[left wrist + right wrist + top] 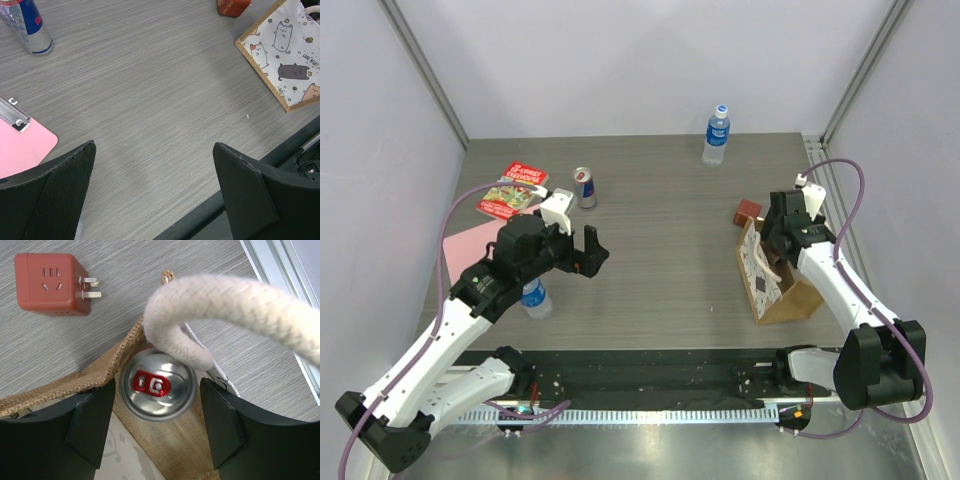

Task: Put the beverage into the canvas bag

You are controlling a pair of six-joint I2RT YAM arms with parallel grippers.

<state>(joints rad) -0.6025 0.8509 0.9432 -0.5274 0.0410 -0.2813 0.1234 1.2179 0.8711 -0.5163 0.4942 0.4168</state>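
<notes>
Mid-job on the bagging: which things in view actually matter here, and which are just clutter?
In the job:
canvas bag
silver can with a red tab, inside the bag's mouth
right gripper, straddling that can

Lying about:
Red Bull can
tall water bottle
small water bottle
red-brown plug cube
pink clipboard
red booklet

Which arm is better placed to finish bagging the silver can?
Right. The right gripper hangs over the tan canvas bag, jaws open either side of the silver red-tabbed can; the left gripper hangs over grey tabletop elsewhere.
</notes>
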